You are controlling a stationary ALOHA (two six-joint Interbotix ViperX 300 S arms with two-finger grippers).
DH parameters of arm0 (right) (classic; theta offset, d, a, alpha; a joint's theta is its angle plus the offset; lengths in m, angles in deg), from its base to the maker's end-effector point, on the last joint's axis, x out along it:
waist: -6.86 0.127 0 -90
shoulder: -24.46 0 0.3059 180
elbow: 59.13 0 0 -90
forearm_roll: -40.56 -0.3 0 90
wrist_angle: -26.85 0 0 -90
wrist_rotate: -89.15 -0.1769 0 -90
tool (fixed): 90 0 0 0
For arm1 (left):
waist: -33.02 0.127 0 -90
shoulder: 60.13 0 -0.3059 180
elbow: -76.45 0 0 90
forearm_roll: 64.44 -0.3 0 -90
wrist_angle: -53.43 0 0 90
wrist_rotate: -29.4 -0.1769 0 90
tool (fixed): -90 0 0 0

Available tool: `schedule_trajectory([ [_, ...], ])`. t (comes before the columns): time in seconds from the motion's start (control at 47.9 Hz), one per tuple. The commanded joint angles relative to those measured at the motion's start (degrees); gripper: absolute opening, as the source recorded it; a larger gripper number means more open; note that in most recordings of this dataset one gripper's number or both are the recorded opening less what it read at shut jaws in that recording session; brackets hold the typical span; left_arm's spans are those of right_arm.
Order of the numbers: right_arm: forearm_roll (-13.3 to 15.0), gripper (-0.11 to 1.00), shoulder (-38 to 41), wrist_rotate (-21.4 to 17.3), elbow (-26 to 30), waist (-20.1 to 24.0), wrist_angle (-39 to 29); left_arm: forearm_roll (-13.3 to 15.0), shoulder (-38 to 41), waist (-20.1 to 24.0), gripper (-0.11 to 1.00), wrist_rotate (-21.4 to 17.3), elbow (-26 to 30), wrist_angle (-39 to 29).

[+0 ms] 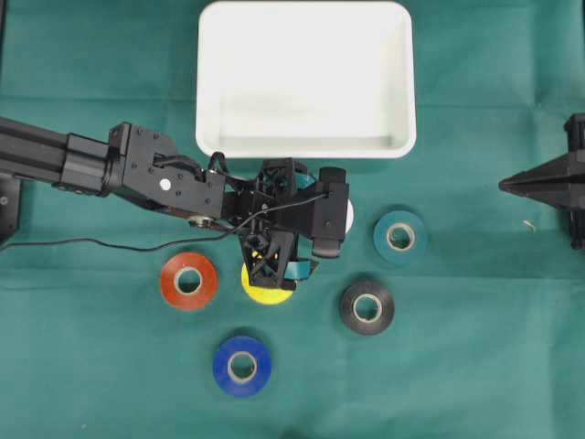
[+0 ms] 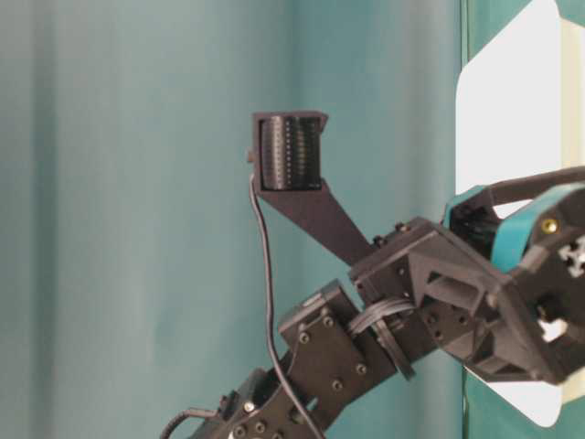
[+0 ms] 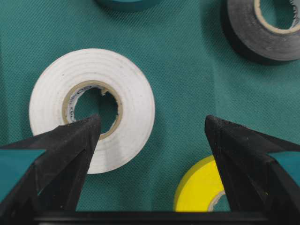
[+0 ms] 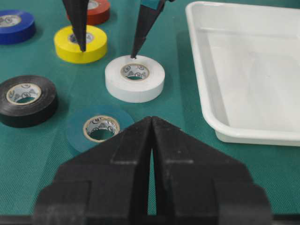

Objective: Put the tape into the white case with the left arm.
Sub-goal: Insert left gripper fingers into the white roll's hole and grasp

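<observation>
My left gripper [image 3: 150, 140] hangs wide open over the green cloth [image 3: 178, 70], holding nothing. One fingertip [image 3: 89, 126] points into the core of the white tape [image 3: 131, 108]; the other stands over the cloth between that roll and the yellow tape [image 3: 199, 187]. I judge this the approach step: no roll is gripped yet, and the white case [image 1: 306, 146] at the far edge of the cloth is empty. Next I think I must go down so one finger enters the core and the other passes outside the roll's wall, then close without nudging the yellow roll just beside it.

The overhead view hides the white tape almost wholly under my wrist, but shows the whole layout: red tape [image 1: 188, 281], blue tape [image 1: 242, 365], black tape [image 1: 367, 307] and teal tape [image 1: 400, 237] spread toward the near edge. The right wrist view shows, from the side, my fingertips at about the top of the rolls; whether they touch I cannot tell. It also shows my right gripper [image 4: 151, 123] with its fingers pressed together, empty. The table-level view shows only my arm and part of the case.
</observation>
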Motion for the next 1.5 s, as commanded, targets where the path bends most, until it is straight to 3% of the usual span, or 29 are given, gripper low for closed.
schedule_trajectory([
  [0.0, 0.09, -0.09, 0.35, -0.09, 0.44, -0.09, 0.26, 0.00, -0.79, -0.09, 0.98, -0.09, 1.41, 0.26],
  [0.793, 1.32, -0.09, 0.26, -0.18, 0.44, -0.09, 0.26, 0.00, 4.75, 1.14, 0.95, -0.09, 4.13, 0.18],
  [0.898, 1.32, -0.09, 0.26, -0.18, 0.44, -0.09, 0.26, -0.09, 4.66, 1.14, 0.87, -0.09, 4.13, 0.00],
  [1.065, 1.32, -0.09, 0.35, -0.18, 0.44, -0.09, 0.26, -0.09, 4.57, 1.14, 0.39, -0.09, 4.13, -1.23],
  [1.127, 1.32, -0.09, 0.26, -0.18, 0.53, -0.09, 0.26, -0.09, 4.22, 1.14, 0.27, -0.09, 4.13, -1.85],
  [1.482, 1.32, -0.09, 0.26, -0.18, 0.62, -0.09, 0.26, -0.09, -0.79, 0.88, 0.28, 0.00, 3.78, -4.13],
])
